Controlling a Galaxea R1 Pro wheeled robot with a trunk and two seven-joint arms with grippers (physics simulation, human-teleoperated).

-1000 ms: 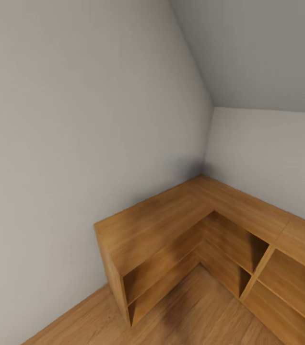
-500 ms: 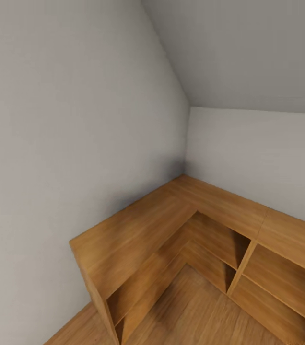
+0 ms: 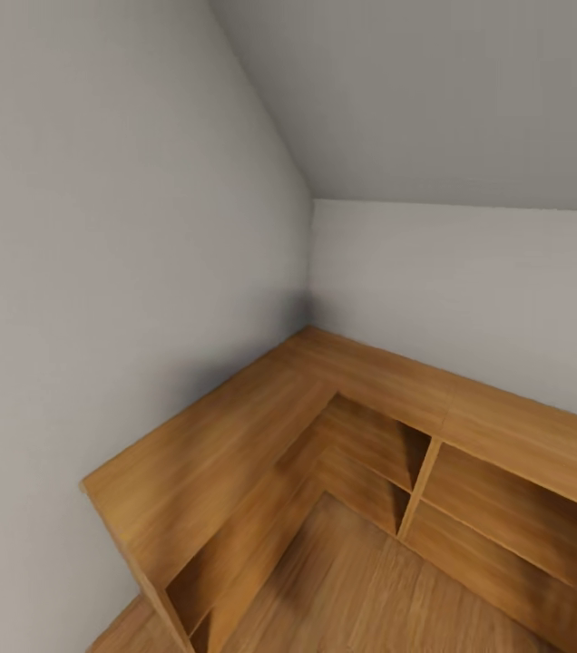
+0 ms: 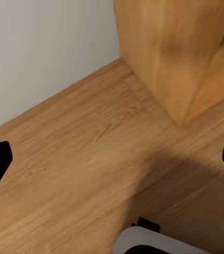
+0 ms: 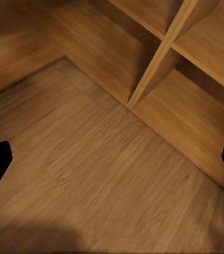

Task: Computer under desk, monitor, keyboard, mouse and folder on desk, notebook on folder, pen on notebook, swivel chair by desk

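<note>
The bedroom's pale grey walls (image 3: 98, 227) meet in a corner under a sloped ceiling (image 3: 434, 91). A low wooden shelf unit (image 3: 261, 426) runs in an L along both walls, with open shelves facing the wood plank floor (image 3: 361, 589). None of the task's things are in sight here. The left gripper (image 4: 112, 159) hangs over the floor by the shelf's end, jaws wide and holding nothing. The right gripper (image 5: 112, 159) hangs over the floor near the shelves, jaws wide too.
</note>
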